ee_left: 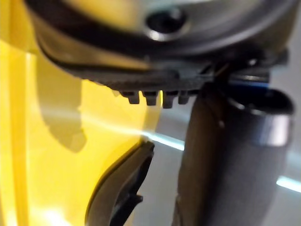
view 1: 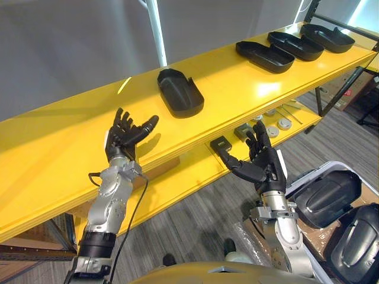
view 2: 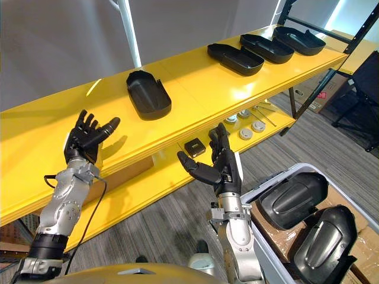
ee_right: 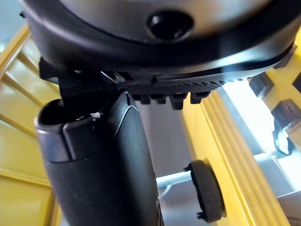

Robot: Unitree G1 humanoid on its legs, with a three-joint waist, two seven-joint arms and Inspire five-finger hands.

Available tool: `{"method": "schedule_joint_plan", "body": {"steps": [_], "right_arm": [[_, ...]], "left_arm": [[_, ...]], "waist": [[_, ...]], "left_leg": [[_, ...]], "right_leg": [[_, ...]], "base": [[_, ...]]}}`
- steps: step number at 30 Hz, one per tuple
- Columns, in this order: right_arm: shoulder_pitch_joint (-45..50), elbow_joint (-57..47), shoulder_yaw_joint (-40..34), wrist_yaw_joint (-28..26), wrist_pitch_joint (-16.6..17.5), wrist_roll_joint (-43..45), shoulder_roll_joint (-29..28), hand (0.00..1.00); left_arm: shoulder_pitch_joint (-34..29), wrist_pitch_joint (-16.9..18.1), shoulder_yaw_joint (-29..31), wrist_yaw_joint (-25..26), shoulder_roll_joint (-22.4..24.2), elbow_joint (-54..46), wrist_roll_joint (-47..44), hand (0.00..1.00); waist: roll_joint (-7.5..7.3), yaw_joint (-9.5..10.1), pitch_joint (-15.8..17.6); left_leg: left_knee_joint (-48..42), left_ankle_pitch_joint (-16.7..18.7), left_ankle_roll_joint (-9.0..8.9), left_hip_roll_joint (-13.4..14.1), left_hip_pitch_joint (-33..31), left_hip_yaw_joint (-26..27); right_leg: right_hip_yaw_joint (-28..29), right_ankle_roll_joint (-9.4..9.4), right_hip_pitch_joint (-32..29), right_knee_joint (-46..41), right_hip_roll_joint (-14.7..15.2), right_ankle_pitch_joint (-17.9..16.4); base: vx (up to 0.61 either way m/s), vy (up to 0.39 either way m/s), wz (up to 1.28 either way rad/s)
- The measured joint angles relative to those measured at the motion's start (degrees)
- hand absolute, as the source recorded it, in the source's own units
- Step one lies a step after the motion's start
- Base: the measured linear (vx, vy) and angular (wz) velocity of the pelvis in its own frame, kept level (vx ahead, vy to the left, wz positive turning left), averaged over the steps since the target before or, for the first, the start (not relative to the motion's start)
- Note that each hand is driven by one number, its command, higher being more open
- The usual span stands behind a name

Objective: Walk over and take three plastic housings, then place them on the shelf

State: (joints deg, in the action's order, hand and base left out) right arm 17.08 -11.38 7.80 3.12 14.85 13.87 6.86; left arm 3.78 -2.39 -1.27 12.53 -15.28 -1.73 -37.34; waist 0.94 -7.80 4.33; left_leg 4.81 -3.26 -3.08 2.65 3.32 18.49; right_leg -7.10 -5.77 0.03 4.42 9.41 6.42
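A black plastic housing (view 1: 179,92) lies alone on the yellow shelf's top board (view 1: 59,136), a short way right of my left hand (view 1: 123,137). That hand is raised over the board's front part, fingers spread, holding nothing. The housing's edge (ee_left: 123,188) shows past the left thumb in the left wrist view. Three more housings (view 1: 265,56) (view 1: 295,45) (view 1: 326,37) lie side by side at the board's far right end. My right hand (view 1: 265,163) is up in front of the lower board, open and empty. Two further housings (view 2: 291,200) (view 2: 324,235) rest in a bin at lower right.
The lower yellow board (view 1: 195,168) carries a small black box (view 1: 220,144), another dark block (view 1: 243,131) and round grey parts (view 1: 278,125). A grey-white bin (view 2: 278,177) over cardboard stands at lower right. A dark frame post (view 1: 346,89) stands at the shelf's right end, and grey carpet (view 1: 195,225) lies below.
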Motion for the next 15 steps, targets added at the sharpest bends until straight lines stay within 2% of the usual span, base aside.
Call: {"method": "schedule_joint_plan", "body": {"steps": [9, 15], "right_arm": [[0.4, 0.2, -1.1, -0.4, -0.4, 0.0, 0.2, 1.0], [0.8, 2.1, -1.6, -1.6, -0.8, 0.1, 0.7, 1.0]], "left_arm": [[0.0, 1.3, -3.4, -0.7, 2.2, -1.2, 4.5, 1.0], [1.3, 4.8, -4.1, -0.6, 2.5, 3.7, 4.5, 1.0]], "waist": [[0.2, -0.29, -0.2], [0.21, -0.64, -0.2]], "left_leg": [[0.0, -0.2, 0.05, 0.4, -0.2, 0.6], [0.0, -0.2, -0.07, 0.6, 0.0, 1.6]], "right_leg": [[0.4, 0.01, -0.6, 0.0, -0.3, 0.1], [1.4, -0.38, -1.0, 0.0, -0.7, 0.4]], "base": [[-0.02, -0.017, -0.04], [0.0, -0.02, -0.08]]}}
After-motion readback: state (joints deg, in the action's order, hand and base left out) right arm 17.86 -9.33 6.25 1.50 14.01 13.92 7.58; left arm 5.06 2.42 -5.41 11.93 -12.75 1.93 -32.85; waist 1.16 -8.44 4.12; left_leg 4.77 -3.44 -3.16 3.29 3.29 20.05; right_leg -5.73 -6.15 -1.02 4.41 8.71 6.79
